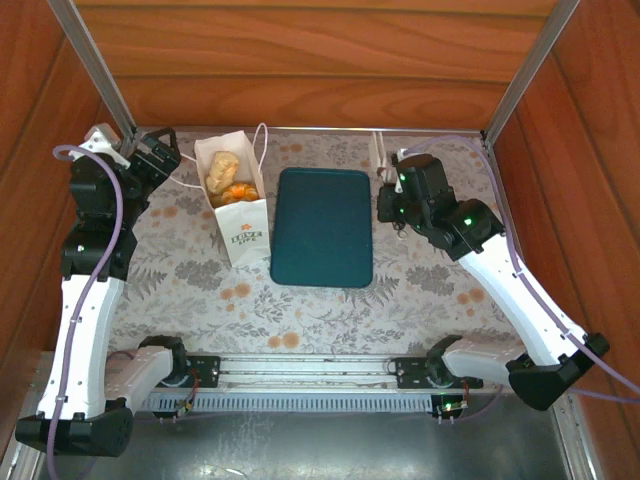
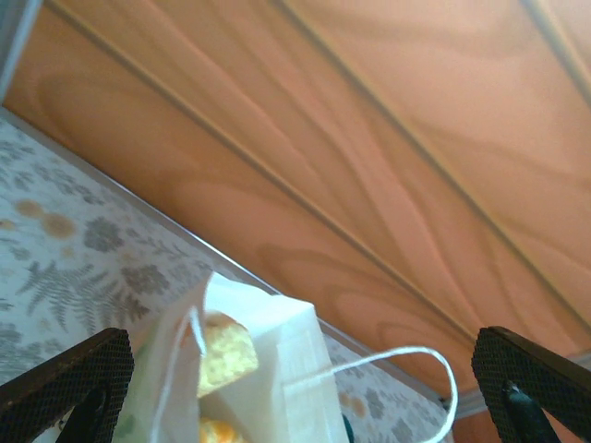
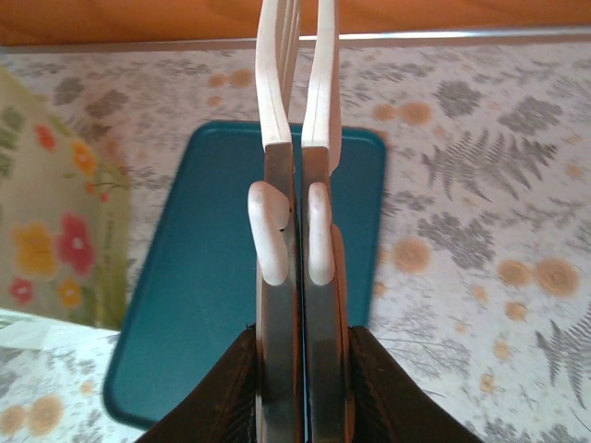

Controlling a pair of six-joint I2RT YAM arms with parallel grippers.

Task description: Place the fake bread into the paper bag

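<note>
Since the fake bread (image 1: 228, 178) lies inside the upright paper bag (image 1: 242, 225) and the teal tray (image 1: 322, 225) is bare, the task looks done, the left hand (image 1: 165, 158) spread wide and empty beside the bag, the right hand (image 3: 301, 37) pressed together on a pair of tongs.

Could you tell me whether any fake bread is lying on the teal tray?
No, the teal tray is bare in the top view, and the fake bread sits inside the paper bag.
</note>
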